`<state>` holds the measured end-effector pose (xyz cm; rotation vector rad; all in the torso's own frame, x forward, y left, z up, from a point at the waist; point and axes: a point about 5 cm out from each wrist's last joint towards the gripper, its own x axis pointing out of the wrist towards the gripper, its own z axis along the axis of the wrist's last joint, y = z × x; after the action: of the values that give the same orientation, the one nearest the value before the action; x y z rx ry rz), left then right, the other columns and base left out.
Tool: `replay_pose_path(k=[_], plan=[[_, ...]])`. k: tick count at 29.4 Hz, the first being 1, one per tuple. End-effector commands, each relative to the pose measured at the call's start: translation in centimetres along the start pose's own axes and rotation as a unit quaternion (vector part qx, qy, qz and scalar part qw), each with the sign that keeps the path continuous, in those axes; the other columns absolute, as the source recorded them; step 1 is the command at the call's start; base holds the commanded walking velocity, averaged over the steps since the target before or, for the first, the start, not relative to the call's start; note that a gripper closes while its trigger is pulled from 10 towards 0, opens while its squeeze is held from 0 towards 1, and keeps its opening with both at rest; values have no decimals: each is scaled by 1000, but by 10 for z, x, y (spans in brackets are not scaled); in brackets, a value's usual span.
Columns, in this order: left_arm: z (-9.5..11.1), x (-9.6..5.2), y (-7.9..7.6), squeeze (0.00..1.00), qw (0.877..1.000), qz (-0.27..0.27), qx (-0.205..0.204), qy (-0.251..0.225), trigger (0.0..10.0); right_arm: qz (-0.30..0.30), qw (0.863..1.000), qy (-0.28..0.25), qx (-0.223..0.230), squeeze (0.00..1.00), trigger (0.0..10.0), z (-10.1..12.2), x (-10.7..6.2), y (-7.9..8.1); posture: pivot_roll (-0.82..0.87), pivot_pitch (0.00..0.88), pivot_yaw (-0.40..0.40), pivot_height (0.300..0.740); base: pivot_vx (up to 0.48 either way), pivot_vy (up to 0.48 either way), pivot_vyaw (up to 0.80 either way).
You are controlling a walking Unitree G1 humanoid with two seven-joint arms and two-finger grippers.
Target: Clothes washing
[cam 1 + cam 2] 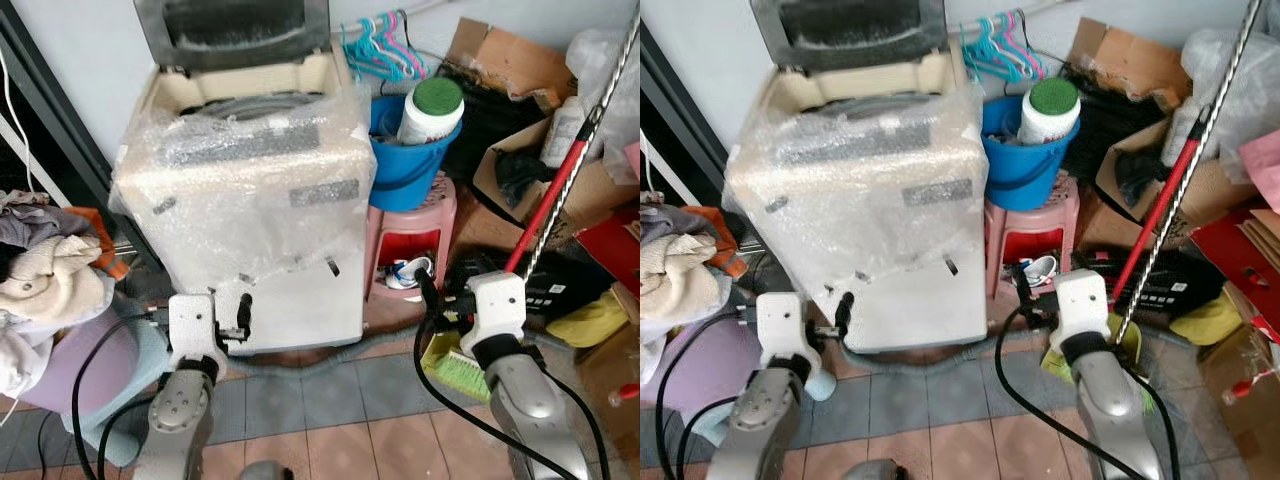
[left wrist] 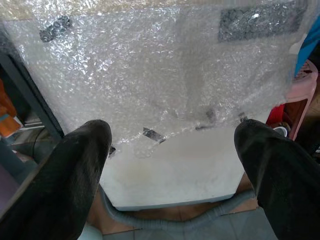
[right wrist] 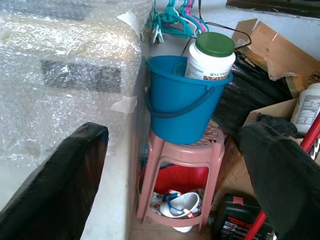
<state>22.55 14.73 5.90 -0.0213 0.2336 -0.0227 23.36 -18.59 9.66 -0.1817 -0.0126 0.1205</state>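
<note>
A white top-loading washing machine [image 1: 250, 200] wrapped in bubble wrap stands ahead with its dark lid [image 1: 235, 30] raised. A heap of clothes [image 1: 45, 275] lies on a purple basket at the left. My left gripper [image 1: 240, 312] is low in front of the machine's lower left, open and empty; its black fingers [image 2: 75, 175] frame the machine's front panel [image 2: 170, 170]. My right gripper [image 1: 428, 295] is open and empty beside the machine's lower right, facing a pink stool [image 3: 182, 165] and blue bucket [image 3: 175, 105].
A white jar with a green lid [image 1: 430, 108] stands in the blue bucket [image 1: 410, 160] on the pink stool [image 1: 410, 240]. Hangers [image 1: 380, 45], cardboard boxes [image 1: 500, 60], a red-handled mop [image 1: 550, 190] and a green brush [image 1: 460, 375] crowd the right. A grey hose [image 1: 300, 360] crosses the tiled floor.
</note>
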Motion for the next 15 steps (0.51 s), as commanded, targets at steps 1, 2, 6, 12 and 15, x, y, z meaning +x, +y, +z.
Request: replay_pose_path(k=[1,2,6,12,15], plan=[[-2,-2,13,0,1000,20,5,6,10000,21,1000,-11,9,0,10000,4,5,12,-74,0,70,740,0,480,0],[-2,-2,12,0,1000,20,6,6,10000,23,1000,-10,9,0,10000,4,5,13,-74,0,68,740,0,480,0],[-1,0,11,0,1000,23,5,3,10000,37,999,-11,16,0,10000,5,5,17,-73,0,60,740,0,480,647],[0,2,15,0,999,46,25,-3,10000,42,999,-10,17,0,10000,5,4,18,-70,0,56,740,0,480,800],[3,5,13,0,999,44,24,-9,10000,46,999,-12,17,0,10000,6,6,19,-68,0,61,740,0,480,800]])
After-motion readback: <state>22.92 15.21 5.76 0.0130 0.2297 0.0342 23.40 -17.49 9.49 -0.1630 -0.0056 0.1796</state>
